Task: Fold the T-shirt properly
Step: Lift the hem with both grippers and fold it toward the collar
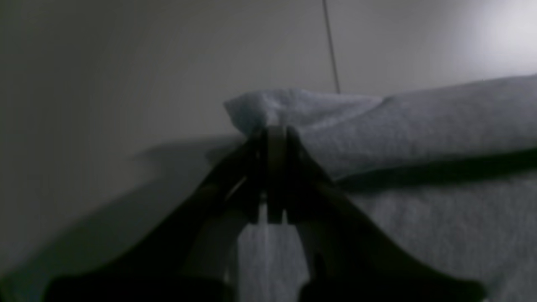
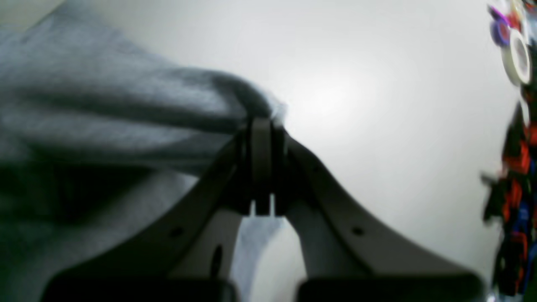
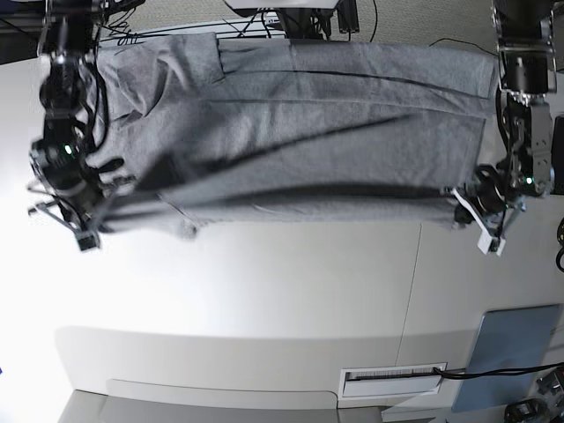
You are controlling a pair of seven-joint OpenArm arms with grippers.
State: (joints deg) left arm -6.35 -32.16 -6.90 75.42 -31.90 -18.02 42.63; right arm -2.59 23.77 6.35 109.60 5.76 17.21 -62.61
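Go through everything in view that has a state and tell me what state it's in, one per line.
T-shirt: spread wide across the table, plain side showing, near edge lifted and creased between the two arms.
Left end effector: shut on a corner of the T-shirt.
Right end effector: shut on bunched T-shirt fabric.

Black arms — white-tipped, green-lit — cabled.

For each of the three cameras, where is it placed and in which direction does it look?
Left wrist: on the left arm, looking along the left gripper, shut on the T-shirt.
Right wrist: on the right arm, looking along the right gripper, shut on the same cloth.
Base: overhead, looking down at the table; both arms show.
Shared: all three views show the shirt.
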